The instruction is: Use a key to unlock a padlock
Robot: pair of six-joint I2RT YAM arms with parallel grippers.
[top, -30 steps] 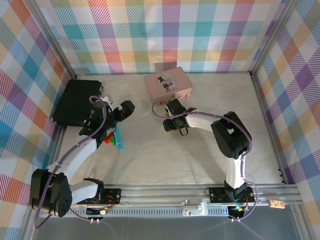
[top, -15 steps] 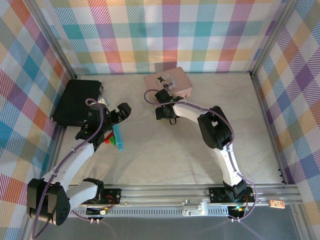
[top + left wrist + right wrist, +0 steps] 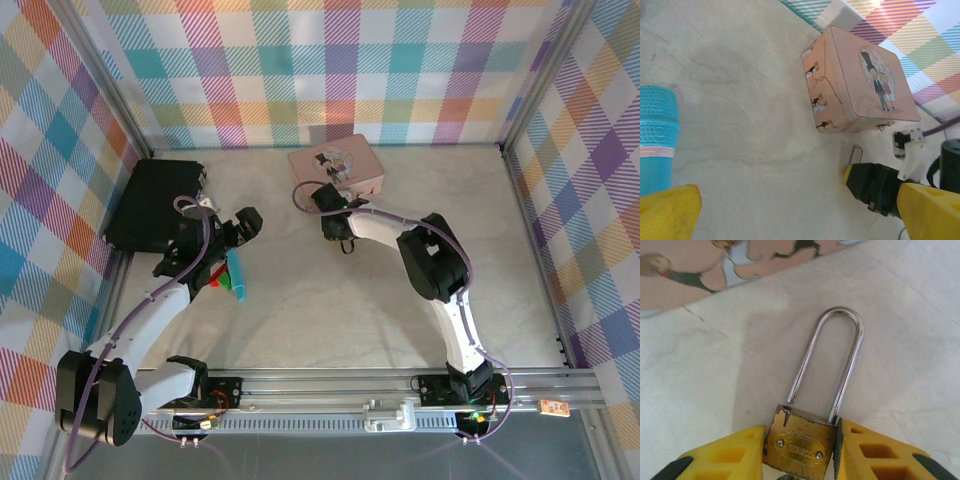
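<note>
The small brass padlock [image 3: 800, 446] lies on the pale table, with my right gripper [image 3: 801, 452] shut on its body from both sides. Its silvery shackle [image 3: 839, 352] points toward the pink box, and the short leg's free end sits just above its hole. A bit of silvery metal shows under the body at the frame's bottom edge; I cannot make out a key. From above, my right gripper [image 3: 334, 214] sits just in front of the pink tin box [image 3: 337, 168]. My left gripper [image 3: 240, 226] stands open beside a teal cylinder [image 3: 237, 275]; its wrist view shows the shackle [image 3: 856, 152].
A black case [image 3: 150, 205] lies at the far left by the wall. The teal cylinder [image 3: 657, 140] is close to the left finger [image 3: 667, 212]. A small red item [image 3: 215, 283] rests beside it. Checked walls enclose the table on three sides.
My right gripper has carried the padlock back, up close to the pink box, and is still moving. The left gripper has drawn back slightly to the left.
</note>
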